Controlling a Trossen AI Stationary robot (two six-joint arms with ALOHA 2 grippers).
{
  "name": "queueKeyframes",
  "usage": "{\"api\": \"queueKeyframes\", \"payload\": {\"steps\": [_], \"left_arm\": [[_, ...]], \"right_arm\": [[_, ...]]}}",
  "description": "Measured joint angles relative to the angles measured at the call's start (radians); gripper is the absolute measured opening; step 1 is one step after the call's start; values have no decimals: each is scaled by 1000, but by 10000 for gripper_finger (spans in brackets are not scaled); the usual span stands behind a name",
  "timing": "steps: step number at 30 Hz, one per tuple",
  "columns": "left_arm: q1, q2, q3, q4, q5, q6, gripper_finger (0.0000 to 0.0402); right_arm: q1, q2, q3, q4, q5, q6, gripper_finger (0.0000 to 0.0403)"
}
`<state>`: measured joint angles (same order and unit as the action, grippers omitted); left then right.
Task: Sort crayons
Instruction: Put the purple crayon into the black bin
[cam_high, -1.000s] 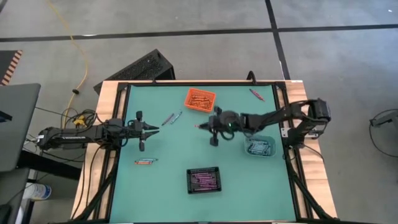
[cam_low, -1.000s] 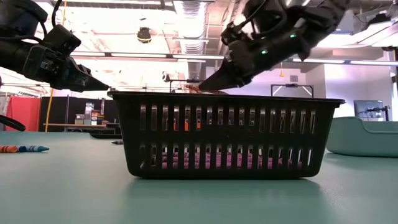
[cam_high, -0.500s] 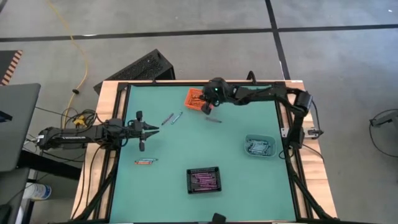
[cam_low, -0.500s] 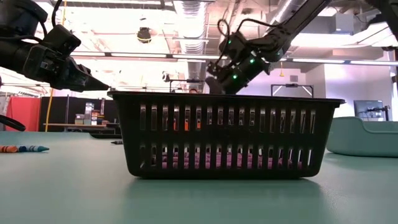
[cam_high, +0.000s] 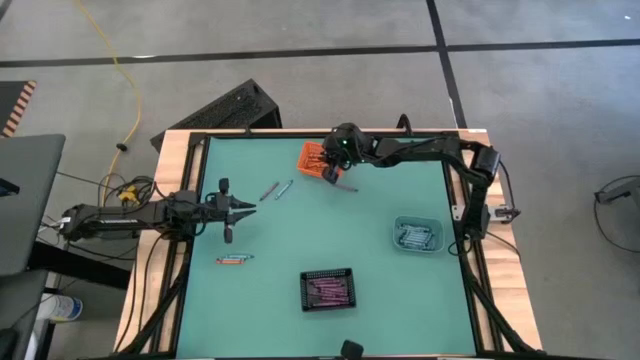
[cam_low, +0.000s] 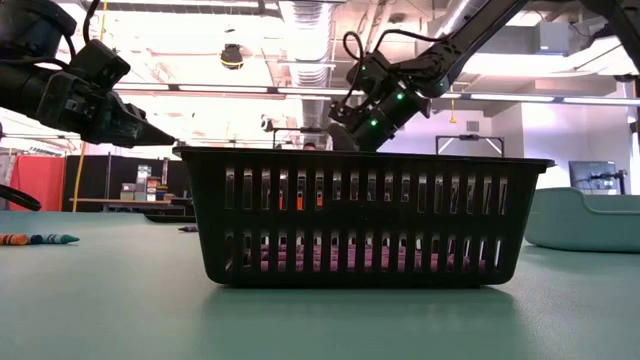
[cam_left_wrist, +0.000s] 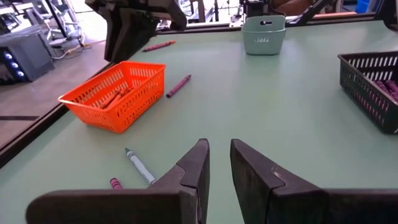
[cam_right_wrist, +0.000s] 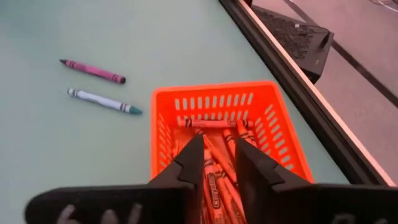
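We see the crayons as thin short paper-wrapped sticks. Orange ones (cam_right_wrist: 214, 180) fill the orange bin (cam_right_wrist: 277, 134), lying lengthwise in a loose heap; one wrap carries black lettering we can't read for sure. The right end effector (cam_right_wrist: 216, 163) hangs directly over that bin, fingers a narrow gap apart with nothing between them, the orange crayons right below the tips.

Just outside the orange bin, on the side toward the left arm, a purple crayon (cam_right_wrist: 93, 71) and a white-and-teal crayon (cam_right_wrist: 104, 101) lie side by side on the green bench (cam_high: 280, 250), apart from each other. Another purple crayon (cam_left_wrist: 178, 86) lies on the bench close to the orange bin's other side. Purple crayons (cam_high: 326, 290) sit in the black bin (cam_high: 327, 274), grey-blue ones (cam_high: 416, 238) in the teal bin (cam_high: 418, 222), both well away from the orange bin. A lone reddish crayon (cam_high: 413, 152) lies near the bench's far right corner.

The left end effector (cam_high: 246, 209) hovers well away from the orange bin, fingers slightly parted and empty, with an orange-and-blue pair of crayons (cam_high: 233, 260) near it
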<state>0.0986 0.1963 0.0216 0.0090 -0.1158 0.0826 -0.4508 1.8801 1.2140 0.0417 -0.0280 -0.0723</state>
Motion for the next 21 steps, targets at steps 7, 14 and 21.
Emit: {"api": "queueKeyframes", "payload": {"steps": [7,14,21], "left_arm": [[0,0,0,0,0,0,54],[0,0,0,0,2,0,54],[0,0,0,0,2,0,54]], "right_arm": [[5,-39,0,-104,0,-7,124],[5,-189,-74,-293,-42,-31,132],[-19,-306,-323,-138,-59,-33,128]]}}
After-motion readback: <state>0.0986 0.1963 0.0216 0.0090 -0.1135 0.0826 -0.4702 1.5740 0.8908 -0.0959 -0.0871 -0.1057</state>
